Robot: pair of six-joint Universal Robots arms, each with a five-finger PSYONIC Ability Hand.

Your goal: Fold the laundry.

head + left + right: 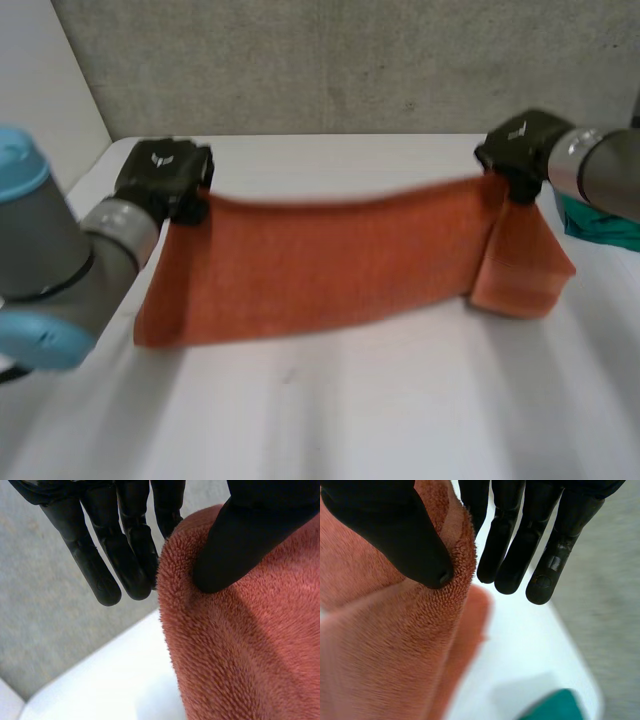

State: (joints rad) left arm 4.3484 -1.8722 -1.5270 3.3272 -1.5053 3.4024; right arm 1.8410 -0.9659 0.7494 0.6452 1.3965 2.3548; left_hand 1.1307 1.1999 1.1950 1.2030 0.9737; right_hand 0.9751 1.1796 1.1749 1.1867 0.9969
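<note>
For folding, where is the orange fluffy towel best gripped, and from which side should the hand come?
Grip the orange fluffy towel at its two upper corners, each from its own outer end, thumb on one face and fingers on the other, as the left hand and right hand pinch it. It is limp and sags in between, so end grips likely keep it spread.

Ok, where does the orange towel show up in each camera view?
Head view: the orange towel is stretched between the left hand and the right hand, its lower edge reaching the white table.
Left wrist view: its corner is pinched between the left hand's thumb and fingers.
Right wrist view: its corner is under the right hand's thumb, with folds hanging beneath.
Shared landmark: the white table under the towel.
</note>
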